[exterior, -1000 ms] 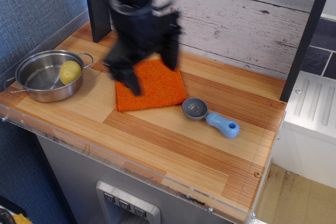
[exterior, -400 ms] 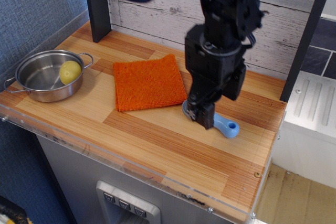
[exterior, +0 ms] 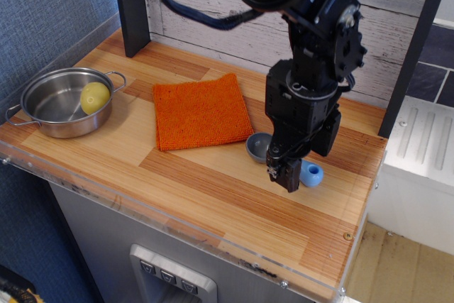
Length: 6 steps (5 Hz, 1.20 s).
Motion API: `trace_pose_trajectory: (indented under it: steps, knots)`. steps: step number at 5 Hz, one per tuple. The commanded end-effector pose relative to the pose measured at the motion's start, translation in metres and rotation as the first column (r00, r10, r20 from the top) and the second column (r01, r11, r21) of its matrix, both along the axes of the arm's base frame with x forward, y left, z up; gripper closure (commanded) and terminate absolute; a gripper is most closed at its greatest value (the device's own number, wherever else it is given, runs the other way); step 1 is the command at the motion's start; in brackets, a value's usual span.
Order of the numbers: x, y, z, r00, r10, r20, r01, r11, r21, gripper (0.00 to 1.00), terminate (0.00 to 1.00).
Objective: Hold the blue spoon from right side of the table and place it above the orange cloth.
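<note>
The blue spoon lies on the right part of the table [exterior: 213, 204]. Its grey bowl [exterior: 257, 147] shows left of my arm and the light-blue handle end [exterior: 312, 174] shows to the right; the middle is hidden. My black gripper [exterior: 289, 172] hangs directly over the handle, low to the wood. Its jaws are open. The orange cloth [exterior: 200, 110] lies flat to the left of the spoon, bare.
A steel pot [exterior: 62, 102] with a yellow lemon [exterior: 95, 97] inside stands at the left edge. A dark post [exterior: 131, 5] rises at the back left, a grey plank wall behind. The table's clear plastic front edge [exterior: 177, 226] runs along the front.
My arm has swung from above the cloth across to the right and come down over the spoon's handle. The spoon, cloth and pot have not moved.
</note>
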<state>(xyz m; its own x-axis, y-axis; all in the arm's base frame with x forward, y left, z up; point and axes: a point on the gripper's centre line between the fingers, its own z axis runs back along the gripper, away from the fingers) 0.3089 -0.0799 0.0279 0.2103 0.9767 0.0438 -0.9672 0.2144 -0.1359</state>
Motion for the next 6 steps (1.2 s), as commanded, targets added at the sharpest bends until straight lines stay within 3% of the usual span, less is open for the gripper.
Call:
trace_pose_trajectory:
  steps: [1,2,4,6]
  knots:
    - [0.030,0.007,-0.002,0.998,0.051,0.022,-0.051,0.999,0.004,0.00,0.00]
    - [0.031,0.001,-0.001,0.998,0.064,0.017,-0.064,0.997,0.043,1.00,0.00]
    - [0.022,0.002,0.005,0.997,0.071,0.010,-0.072,0.996,0.051,1.00,0.00]
    - [0.019,0.010,0.034,0.999,0.006,0.052,-0.008,0.999,0.040,1.00,0.00]
